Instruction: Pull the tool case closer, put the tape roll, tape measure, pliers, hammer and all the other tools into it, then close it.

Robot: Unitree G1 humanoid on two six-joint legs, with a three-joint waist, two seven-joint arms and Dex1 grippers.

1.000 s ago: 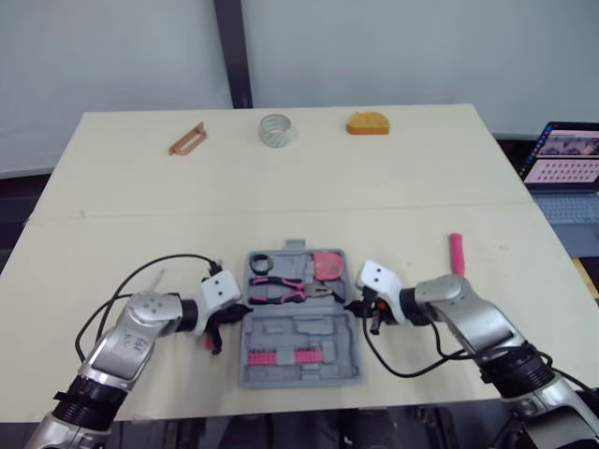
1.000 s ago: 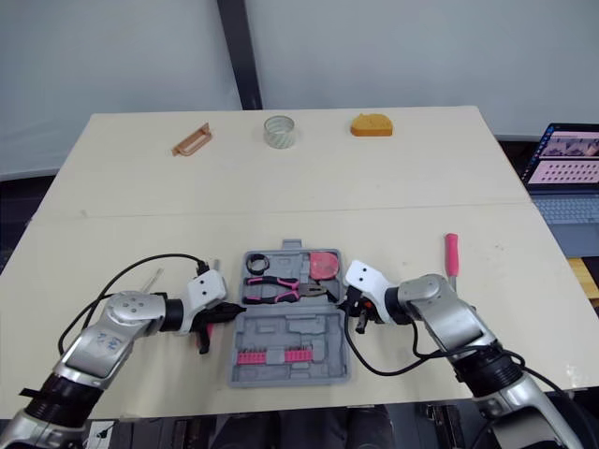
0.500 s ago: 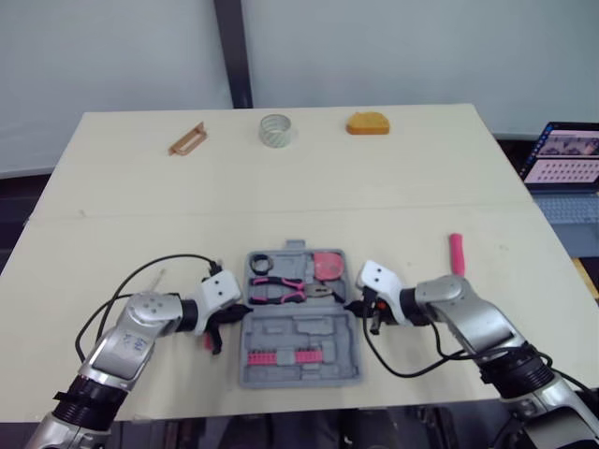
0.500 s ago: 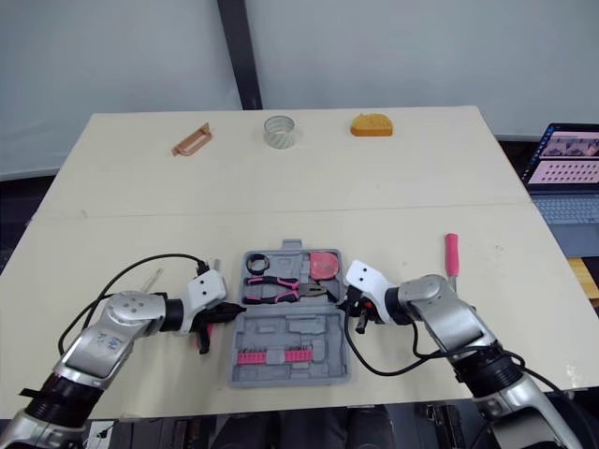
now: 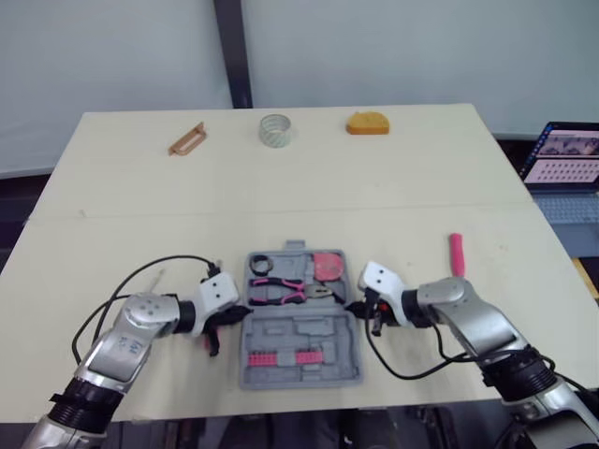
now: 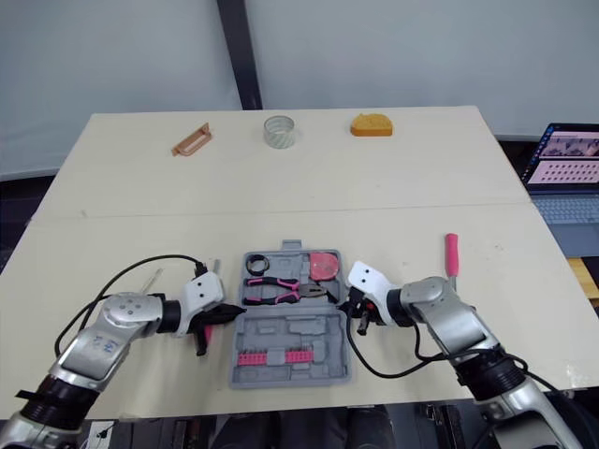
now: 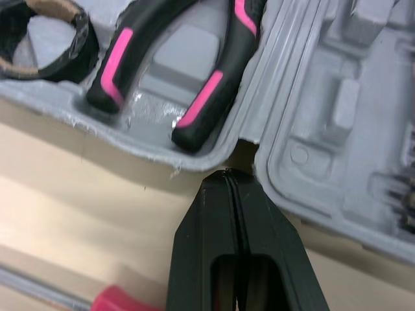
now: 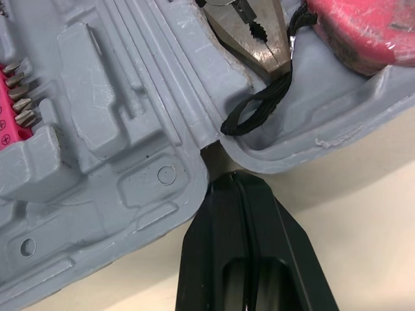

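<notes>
Lying open near the robot's edge of the pale table [image 5: 281,196], the grey plastic tool case [image 5: 301,327] holds a black tape roll [image 5: 260,263], pink-handled pliers [image 5: 285,292] and a red tape measure [image 5: 328,266] in its far half, and pink bits [image 5: 281,357] in its near half. The left gripper [image 7: 226,176] and right gripper [image 8: 237,176], fingers pressed together and holding nothing, sit at its hinge notches on either side. The pull looks about done, but the pink-handled screwdriver [image 5: 457,253], clear tape roll [image 5: 275,128], orange bread-slice-shaped thing [image 5: 367,123] and brown flat tool [image 5: 187,138] lie outside, and the case is not yet closed.

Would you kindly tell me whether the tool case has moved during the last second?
No. The tool case lies just as far from the pink-handled tool and the table's seam as before.
</notes>
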